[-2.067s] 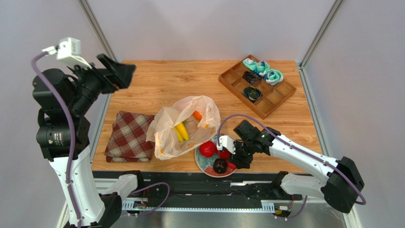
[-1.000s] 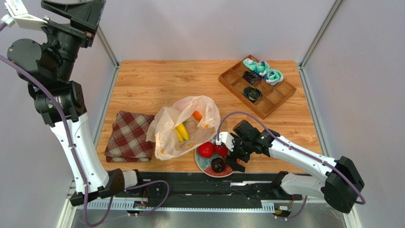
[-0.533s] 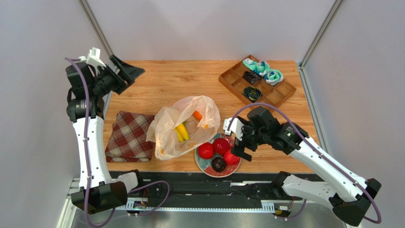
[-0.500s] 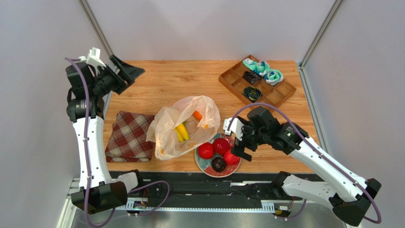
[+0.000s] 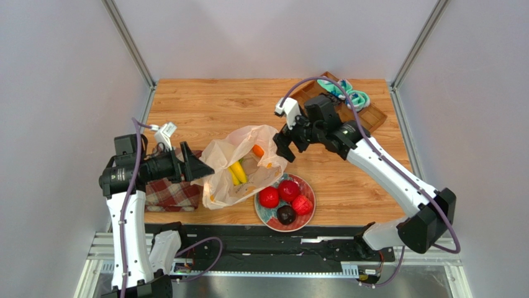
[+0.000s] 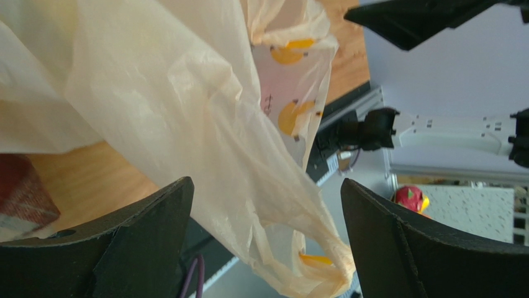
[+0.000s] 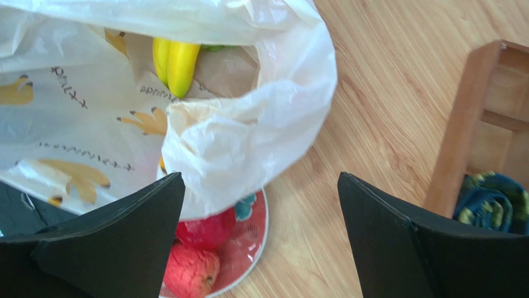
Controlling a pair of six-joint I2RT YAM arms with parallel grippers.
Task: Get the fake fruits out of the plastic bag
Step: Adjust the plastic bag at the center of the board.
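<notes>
The plastic bag (image 5: 242, 164) lies open in the middle of the table, with yellow bananas (image 5: 236, 172) and an orange (image 5: 257, 150) inside. Two red round fruits (image 5: 269, 197), a strawberry (image 5: 302, 205) and a dark round fruit (image 5: 285, 215) sit on the plate (image 5: 271, 225). My left gripper (image 5: 198, 167) is open at the bag's left side; in the left wrist view a fold of the bag (image 6: 248, 155) hangs between its fingers (image 6: 143, 242). My right gripper (image 5: 282, 146) hovers open over the bag's right rim (image 7: 248, 124), with the bananas (image 7: 176, 62) showing in the bag's mouth.
A red plaid cloth (image 5: 171, 192) lies left of the bag, partly under my left arm. A wooden compartment tray (image 5: 369, 118) with rolled teal fabric (image 5: 357, 96) stands at the back right, partly behind my right arm. The plate's rim (image 7: 257, 248) sits just under the bag's edge.
My left arm swung down from the back left to the bag's left side. My right gripper rose off the plate and moved back over the bag's right rim. The left stayed open; the right opened wider.
</notes>
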